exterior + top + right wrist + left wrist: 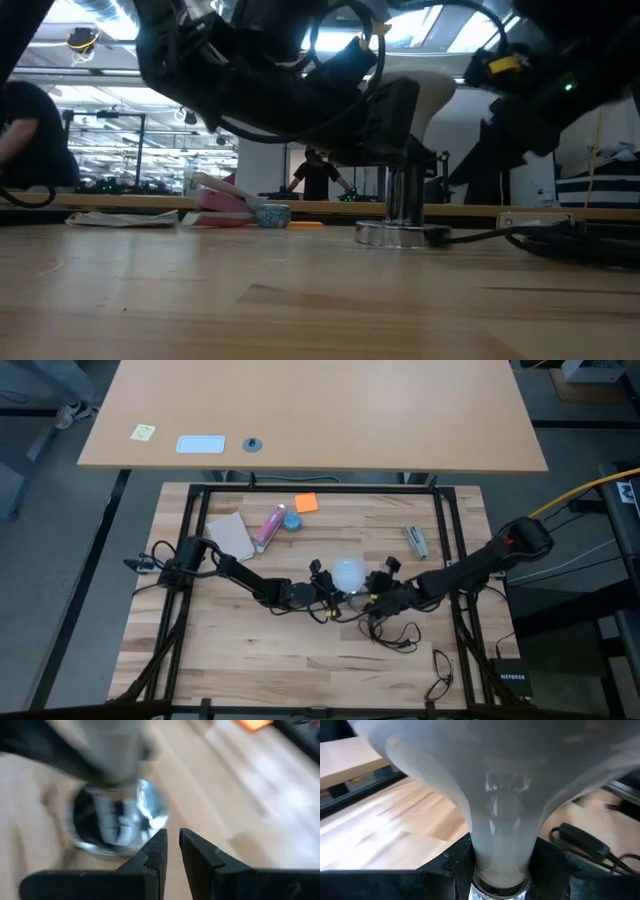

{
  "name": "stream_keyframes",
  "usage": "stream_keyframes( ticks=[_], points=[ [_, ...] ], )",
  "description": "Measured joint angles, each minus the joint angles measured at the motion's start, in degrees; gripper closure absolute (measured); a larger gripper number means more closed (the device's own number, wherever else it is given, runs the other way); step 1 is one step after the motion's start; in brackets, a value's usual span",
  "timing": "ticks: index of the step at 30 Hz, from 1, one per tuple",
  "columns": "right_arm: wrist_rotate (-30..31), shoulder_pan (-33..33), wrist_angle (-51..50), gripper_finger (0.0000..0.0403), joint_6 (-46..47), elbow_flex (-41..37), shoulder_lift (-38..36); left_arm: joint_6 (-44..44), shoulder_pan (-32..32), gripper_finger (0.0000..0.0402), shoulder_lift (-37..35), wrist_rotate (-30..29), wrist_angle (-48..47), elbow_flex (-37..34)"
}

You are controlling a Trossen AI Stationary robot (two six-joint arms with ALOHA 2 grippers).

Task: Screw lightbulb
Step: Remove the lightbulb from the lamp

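Note:
The frosted white lightbulb [348, 573] stands upright on the silver lamp base [392, 234] near the table's middle, its neck going down into the socket [500, 889]. My left gripper [330, 592] reaches in from the table's left and is shut on the bulb. My right gripper [378, 596] hovers just right of the lamp. In its wrist view the right gripper [172, 847] stands narrowly open with nothing between its fingers, and the shiny base [115, 820] lies beyond them. My left gripper pinches the bulb's narrow neck [502, 851] between its two fingers [455, 865], just above the socket. The fingers come nearly level from the table's left and lie across the neck. The bulb stands upright, globe up, its lower end in the lamp's socket.
A black cord [395, 635] trails from the lamp toward the near right. At the far side lie a pink tube [270, 527], a small blue round object [292, 520], an orange note [306, 503], a tan pad [231, 536] and a metal piece [417, 541].

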Motion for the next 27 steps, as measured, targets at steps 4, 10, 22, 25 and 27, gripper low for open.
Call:
stream_keyframes(
  ticks=[4, 10, 22, 25, 27],
  points=[
    [5.00, 0.00, -8.84, 0.0343, -0.14, 0.00, -3.71, -1.31, -0.46, 0.0249, 0.00, 0.40, 0.03, 0.00],
    [7.20, -0.85, -4.98, 0.0343, -0.11, -2.00, -1.31, -1.61, -0.53, 0.0249, 0.02, 0.44, 0.53, -0.02],
    [-3.20, -1.51, 10.43, 0.0343, 0.07, -3.20, 7.83, -3.46, 0.23, 0.0249, 0.13, 0.53, 2.49, -0.11],
    [-5.73, -1.49, 13.99, 0.0343, 0.09, -3.20, 9.07, -3.49, 0.79, 0.0249, 0.13, 0.51, 2.77, -0.11],
    [-7.23, -1.51, 15.34, 0.0343, 0.09, -3.19, 9.33, -3.48, 1.19, 0.0249, 0.13, 0.43, 3.03, -0.11]
  ],
)
